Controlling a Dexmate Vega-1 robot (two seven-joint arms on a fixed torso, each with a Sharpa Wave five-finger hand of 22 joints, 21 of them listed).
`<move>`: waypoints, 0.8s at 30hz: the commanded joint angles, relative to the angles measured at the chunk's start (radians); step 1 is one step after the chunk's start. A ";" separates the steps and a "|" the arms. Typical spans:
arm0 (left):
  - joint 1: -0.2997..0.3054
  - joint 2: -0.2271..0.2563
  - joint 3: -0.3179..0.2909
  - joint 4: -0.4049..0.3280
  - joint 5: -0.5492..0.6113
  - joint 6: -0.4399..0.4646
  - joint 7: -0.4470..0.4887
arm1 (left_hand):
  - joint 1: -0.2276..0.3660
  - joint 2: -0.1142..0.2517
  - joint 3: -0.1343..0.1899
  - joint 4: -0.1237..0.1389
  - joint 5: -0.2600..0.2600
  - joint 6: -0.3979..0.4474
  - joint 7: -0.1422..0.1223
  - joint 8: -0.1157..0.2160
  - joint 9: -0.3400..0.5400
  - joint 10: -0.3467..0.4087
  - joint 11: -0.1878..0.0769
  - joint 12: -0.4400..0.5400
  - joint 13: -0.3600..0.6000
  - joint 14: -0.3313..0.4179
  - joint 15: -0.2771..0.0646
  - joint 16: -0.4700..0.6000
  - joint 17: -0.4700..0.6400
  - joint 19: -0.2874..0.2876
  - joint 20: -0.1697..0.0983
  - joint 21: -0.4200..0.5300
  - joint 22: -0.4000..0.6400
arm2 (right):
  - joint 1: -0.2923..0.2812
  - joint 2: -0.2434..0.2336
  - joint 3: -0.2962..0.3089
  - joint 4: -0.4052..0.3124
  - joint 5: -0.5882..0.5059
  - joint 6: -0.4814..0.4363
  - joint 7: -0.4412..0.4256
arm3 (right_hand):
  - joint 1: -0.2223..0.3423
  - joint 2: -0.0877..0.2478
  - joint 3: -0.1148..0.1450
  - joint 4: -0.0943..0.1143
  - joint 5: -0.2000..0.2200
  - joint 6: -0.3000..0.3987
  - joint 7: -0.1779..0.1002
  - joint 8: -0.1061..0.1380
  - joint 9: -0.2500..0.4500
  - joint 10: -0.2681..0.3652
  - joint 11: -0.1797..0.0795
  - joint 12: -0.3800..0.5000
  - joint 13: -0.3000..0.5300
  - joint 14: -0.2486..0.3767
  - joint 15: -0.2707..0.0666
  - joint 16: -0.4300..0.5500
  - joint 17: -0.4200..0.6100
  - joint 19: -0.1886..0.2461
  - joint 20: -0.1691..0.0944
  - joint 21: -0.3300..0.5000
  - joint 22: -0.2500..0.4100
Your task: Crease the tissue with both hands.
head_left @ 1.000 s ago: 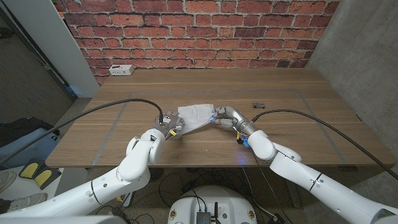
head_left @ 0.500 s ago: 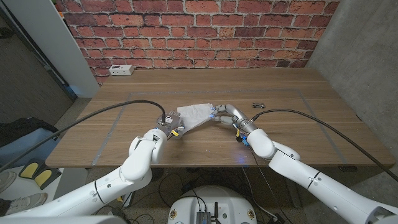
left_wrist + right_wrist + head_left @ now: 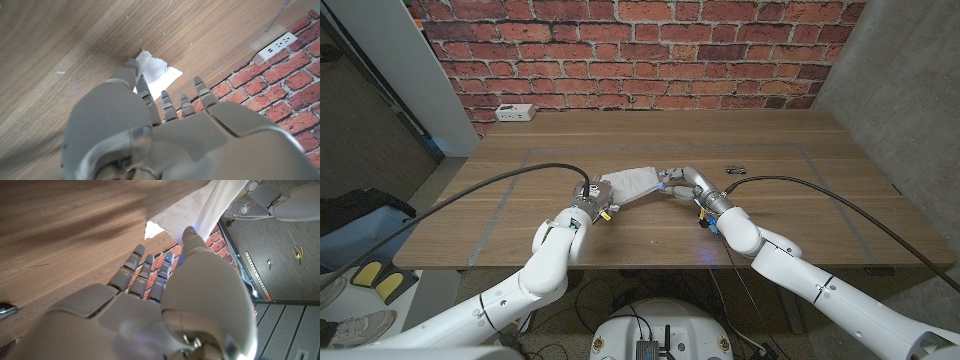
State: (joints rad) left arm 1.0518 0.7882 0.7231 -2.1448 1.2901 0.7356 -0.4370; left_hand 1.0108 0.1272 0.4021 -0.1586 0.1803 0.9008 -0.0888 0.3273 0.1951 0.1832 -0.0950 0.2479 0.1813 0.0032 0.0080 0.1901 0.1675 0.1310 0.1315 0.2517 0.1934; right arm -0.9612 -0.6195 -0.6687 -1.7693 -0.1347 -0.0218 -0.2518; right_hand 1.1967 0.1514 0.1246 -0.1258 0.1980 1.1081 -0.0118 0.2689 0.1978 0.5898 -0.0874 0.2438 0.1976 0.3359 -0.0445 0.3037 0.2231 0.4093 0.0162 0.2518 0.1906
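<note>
The left robot hand (image 3: 591, 203) has edged forward, and the tissue (image 3: 631, 182) stretches lengthwise between it and the right robot hand (image 3: 678, 184), only the right one pinching its end.

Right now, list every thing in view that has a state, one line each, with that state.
tissue: partly folded, one edge lifted off the table, held at the right end only.
left hand: part open at the tissue's left end.
right hand: pinches the tissue's right end.
power strip: lying at the table's far left edge; nothing seen plugged in.
small dark object: lying loose on the table, untouched.
</note>
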 commanded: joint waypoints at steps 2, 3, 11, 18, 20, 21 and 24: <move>0.089 -0.011 -0.104 -0.028 -0.139 -0.045 0.219 | 0.002 0.016 -0.007 0.008 -0.005 0.012 0.011 0.002 0.004 0.027 -0.001 0.008 0.002 0.032 -0.004 0.009 0.001 0.023 -0.002 0.012 0.003 | -0.012 -0.005 0.008 -0.016 0.001 -0.016 -0.013 | 0.005 0.003 -0.001 -0.005 -0.001 0.073 0.076 -0.007 0.002 -0.003 0.005 -0.003 0.005 0.001 -0.113 0.006 0.001 -0.003 0.007 0.003 0.002; 0.091 -0.008 -0.108 -0.035 -0.150 -0.048 0.225 | -0.004 0.018 -0.010 0.013 -0.006 0.006 0.012 -0.003 0.004 0.030 0.002 0.007 0.002 0.041 -0.004 0.011 0.001 0.027 -0.002 0.013 0.003 | -0.016 -0.007 0.012 -0.018 0.007 -0.017 -0.012 | 0.004 0.004 -0.001 -0.005 -0.001 0.074 0.076 -0.007 0.002 -0.003 0.004 -0.003 0.005 0.001 -0.113 0.006 0.002 -0.004 0.007 0.003 0.002; 0.109 0.026 -0.140 -0.096 -0.250 -0.083 0.256 | -0.031 0.033 -0.023 0.033 -0.007 -0.008 0.015 -0.018 0.007 0.037 0.012 0.003 0.003 0.051 -0.002 0.007 0.002 0.029 -0.001 0.014 0.005 | -0.059 -0.024 0.045 -0.048 0.047 -0.016 -0.033 | 0.003 0.003 0.000 -0.005 -0.003 0.072 0.076 -0.011 0.003 -0.014 0.005 -0.009 0.005 -0.007 -0.102 0.003 0.001 -0.006 0.009 0.001 0.002; 0.116 0.051 -0.153 -0.135 -0.302 -0.101 0.280 | -0.038 0.041 -0.024 0.034 -0.007 0.009 0.042 -0.024 0.005 0.067 0.012 0.006 0.003 0.073 -0.009 0.006 0.001 0.035 0.004 0.016 0.006 | -0.105 -0.042 0.077 -0.075 0.073 0.000 -0.062 | 0.007 0.004 0.003 -0.009 -0.004 0.075 0.081 -0.012 0.003 -0.020 0.010 -0.013 0.005 -0.013 -0.095 0.001 0.001 -0.011 0.016 -0.001 0.002; 0.116 0.057 -0.153 -0.142 -0.311 -0.103 0.279 | -0.036 0.042 -0.022 0.031 -0.006 0.014 0.048 -0.025 0.005 0.073 0.012 0.006 0.002 0.079 -0.011 0.006 0.000 0.036 0.005 0.016 0.006 | -0.116 -0.046 0.085 -0.083 0.076 0.002 -0.070 | 0.007 0.006 0.005 -0.009 -0.004 0.074 0.081 -0.011 0.006 -0.025 0.016 -0.015 0.005 -0.013 -0.094 0.001 0.001 -0.013 0.018 -0.001 0.002; 0.117 0.060 -0.154 -0.146 -0.317 -0.105 0.279 | -0.034 0.042 -0.021 0.029 -0.006 0.020 0.051 -0.025 0.004 0.077 0.013 0.006 0.002 0.081 -0.011 0.006 0.000 0.037 0.005 0.017 0.006 | -0.121 -0.049 0.088 -0.087 0.077 0.001 -0.073 | 0.007 0.006 0.005 -0.009 -0.005 0.074 0.081 -0.011 0.006 -0.026 0.017 -0.016 0.005 -0.014 -0.094 0.000 0.001 -0.014 0.019 -0.002 0.002; 0.125 0.065 -0.162 -0.157 -0.345 -0.111 0.290 | -0.026 0.040 -0.017 0.018 -0.002 0.038 0.069 -0.029 0.002 0.102 0.009 0.009 0.002 0.094 -0.015 0.004 -0.001 0.040 0.005 0.018 0.007 | -0.137 -0.055 0.100 -0.099 0.088 0.004 -0.079 | 0.005 0.011 0.008 -0.006 -0.006 0.073 0.083 -0.011 0.009 -0.029 0.019 -0.018 0.006 -0.014 -0.093 -0.001 0.001 -0.015 0.020 -0.002 0.002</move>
State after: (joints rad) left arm 1.1549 0.8230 0.5878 -2.2494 1.0330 0.6500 -0.1903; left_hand 0.9793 0.1664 0.3806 -0.1314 0.1736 0.9237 -0.0368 0.3033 0.1958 0.2636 -0.0853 0.2518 0.1815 0.0808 -0.0070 0.1937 0.1677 0.1607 0.1375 0.2631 0.1980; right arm -1.0417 -0.6518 -0.6094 -1.8292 -0.0807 -0.0312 -0.2977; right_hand 1.1967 0.1514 0.1287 -0.1299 0.1980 1.1095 -0.0104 0.2583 0.1993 0.5639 -0.0696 0.2291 0.1975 0.3201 -0.0440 0.3037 0.2233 0.3965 0.0289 0.2517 0.1906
